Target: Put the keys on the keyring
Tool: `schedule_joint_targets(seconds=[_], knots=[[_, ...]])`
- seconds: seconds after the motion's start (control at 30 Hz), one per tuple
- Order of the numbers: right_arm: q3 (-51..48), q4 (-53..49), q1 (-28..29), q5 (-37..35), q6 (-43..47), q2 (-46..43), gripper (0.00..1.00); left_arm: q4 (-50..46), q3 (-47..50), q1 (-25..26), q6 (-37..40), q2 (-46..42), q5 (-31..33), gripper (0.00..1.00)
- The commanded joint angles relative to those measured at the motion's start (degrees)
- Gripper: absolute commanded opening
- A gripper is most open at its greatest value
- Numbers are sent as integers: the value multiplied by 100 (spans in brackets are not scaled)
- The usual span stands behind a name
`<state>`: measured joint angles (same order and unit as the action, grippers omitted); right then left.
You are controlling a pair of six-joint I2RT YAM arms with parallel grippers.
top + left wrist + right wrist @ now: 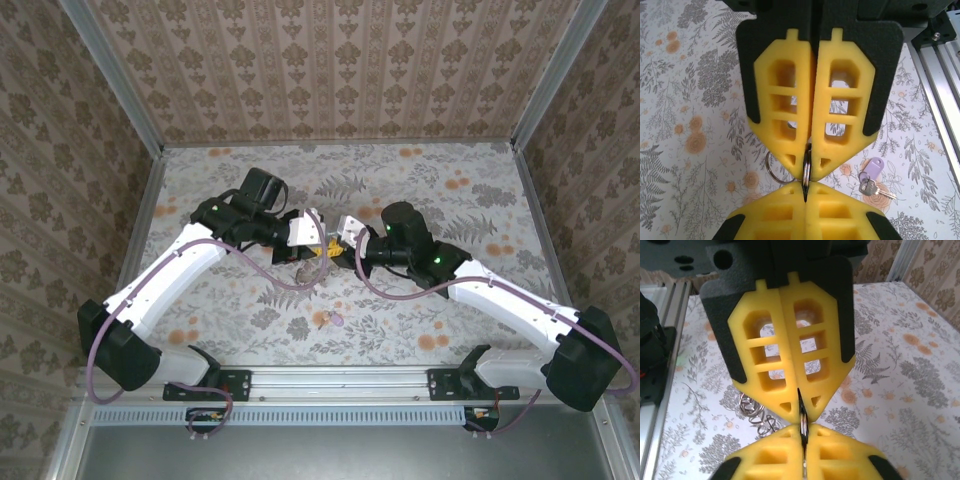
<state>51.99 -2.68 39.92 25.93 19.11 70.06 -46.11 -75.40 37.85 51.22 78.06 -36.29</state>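
Pinching the edge-on keyring (806, 176), left end effector (809, 162) and right end effector (799, 407) meet tip-to-tip.

No readable text, numbers or logos anywhere. Left wrist view, 4 o'clock: keys (871, 179), purple head blank, metal blade too small to tell. 6 o'clock: keyring (806, 169), plain metal, nothing legible.
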Motion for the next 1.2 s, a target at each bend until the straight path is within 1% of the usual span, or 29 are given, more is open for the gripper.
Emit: schedule_joint_targets(seconds=[0.0,0.13,0.17,0.23,0.33,0.4,0.5,0.6,0.67,0.7,0.77,0.8,0.9,0.97,1.03,1.17], knots=[[229,-457,22,-48,-18,154,0,364,-4,22,-100,-62,-259,0],[276,-356,17,26,-135,172,0,633,167,-5,-242,-162,-253,0],[260,-260,13,26,-176,157,0,694,200,-32,-326,-188,-292,2],[161,58,-2,-52,-319,74,0,863,347,-169,-673,-292,-431,24],[91,391,-65,-153,-621,-18,0,1346,710,-461,-1539,-563,-704,41],[83,472,-72,-225,-769,-19,0,1744,1112,-547,-1995,-783,-748,48],[-33,602,-75,-346,-914,-15,0,2306,1719,-475,-2414,-1026,-494,57],[-127,704,-74,-478,-1012,-36,0,2449,1833,-382,-2688,-987,-280,59],[-127,746,-64,-521,-1066,-37,0,2511,1813,-311,-2832,-922,-97,64],[-134,773,-63,-520,-1076,-37,0,2548,1804,-275,-2897,-895,158,65],[-112,821,-64,-534,-1090,-37,0,2574,1785,-216,-2927,-785,377,63],[-98,823,-63,-567,-1085,-28,0,2529,1748,-187,-2914,-715,484,59],[-42,798,-63,-701,-1110,-23,0,2303,1634,-108,-2794,-520,842,52],[-23,804,-63,-821,-1185,-28,0,2294,1622,-31,-2802,-484,1170,48],[-42,824,-55,-992,-1275,-44,0,2415,1664,50,-2840,-534,1397,42],[-131,913,9,-1250,-1342,-86,0,2697,1782,111,-2905,-692,1425,30]])
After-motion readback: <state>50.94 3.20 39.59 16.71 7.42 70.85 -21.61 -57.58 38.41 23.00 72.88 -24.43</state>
